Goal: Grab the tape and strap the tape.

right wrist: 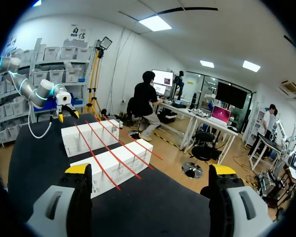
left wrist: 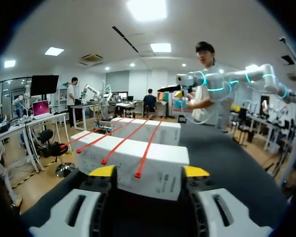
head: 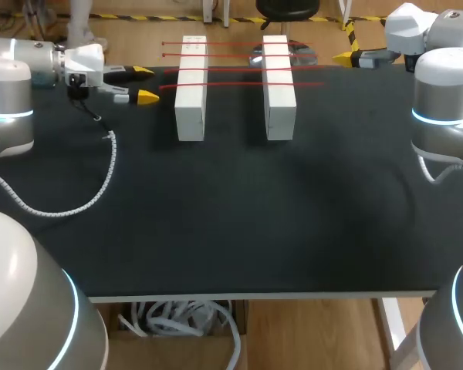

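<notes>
Black surface (head: 293,216) seen from above, carrying two upright white blocks set parallel and apart; the left white block (head: 191,89) and the right white block (head: 279,86) both stand toward the far edge. We see four red tape strips (head: 235,69) lying side by side across the tops of both blocks; they bridge the gap between the blocks, and their ends overhang the outer sides. Our left hand (head: 145,84) comes in from the left and hangs just beside the left white block; its yellow-tipped fingers are spread, and in the left wrist view the nearest strip ends lie just ahead of them, apart from both tips. Our right hand (head: 343,56) is at the far right edge of the surface, well apart from the right white block and pointing toward it; the right wrist view shows its fingers spread wide. A white coiled cable (head: 100,185) trails from the left arm and rests on the surface in a loose curve.
</notes>
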Robot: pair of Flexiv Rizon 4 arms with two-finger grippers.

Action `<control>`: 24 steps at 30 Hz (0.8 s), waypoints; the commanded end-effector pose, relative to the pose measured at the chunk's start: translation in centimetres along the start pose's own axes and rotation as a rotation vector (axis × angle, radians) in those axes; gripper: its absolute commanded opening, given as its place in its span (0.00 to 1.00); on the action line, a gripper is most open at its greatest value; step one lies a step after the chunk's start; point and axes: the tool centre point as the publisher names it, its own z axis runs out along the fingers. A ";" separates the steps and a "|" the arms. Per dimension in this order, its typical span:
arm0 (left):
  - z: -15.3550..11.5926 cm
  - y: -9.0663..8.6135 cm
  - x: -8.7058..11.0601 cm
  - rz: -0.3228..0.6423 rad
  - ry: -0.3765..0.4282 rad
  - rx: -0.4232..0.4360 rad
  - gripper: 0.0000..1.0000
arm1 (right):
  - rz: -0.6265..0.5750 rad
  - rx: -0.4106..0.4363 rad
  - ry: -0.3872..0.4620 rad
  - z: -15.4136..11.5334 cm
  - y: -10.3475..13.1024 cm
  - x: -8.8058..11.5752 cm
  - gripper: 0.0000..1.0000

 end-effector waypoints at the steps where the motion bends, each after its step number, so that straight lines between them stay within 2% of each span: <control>1: 0.4 0.2 -0.2 0.003 0.011 0.003 0.47 | 0.000 -0.002 0.001 0.0 -0.1 0.0 1.00; 6: 0.8 0.4 -0.2 0.014 0.034 0.003 0.46 | 0.000 -0.002 0.001 0.0 -0.1 0.0 1.00; 7: 0.9 0.6 -0.3 0.016 0.035 0.002 0.36 | 0.000 -0.002 0.001 0.0 -0.1 0.0 1.00; 8: 1.0 0.6 -0.3 0.018 0.042 -0.001 0.36 | 0.000 -0.002 0.001 0.0 -0.1 0.0 1.00; 10: 1.1 0.8 -0.4 0.019 0.045 0.000 0.27 | 0.000 -0.002 0.001 0.0 -0.1 0.0 1.00; 11: 1.3 0.9 -0.5 0.021 0.043 0.000 0.29 | 0.000 -0.002 0.001 0.0 -0.1 0.0 1.00; 12: 1.4 1.0 -0.6 0.014 0.052 0.000 0.36 | 0.000 -0.002 0.001 0.0 -0.1 0.0 1.00; 20: 2.3 0.9 -1.2 0.032 0.060 0.005 0.39 | 0.000 -0.002 0.001 0.0 -0.1 0.0 1.00; 24: 2.7 0.8 -1.6 0.033 0.060 0.014 0.44 | 0.000 -0.002 0.001 0.0 -0.1 0.0 1.00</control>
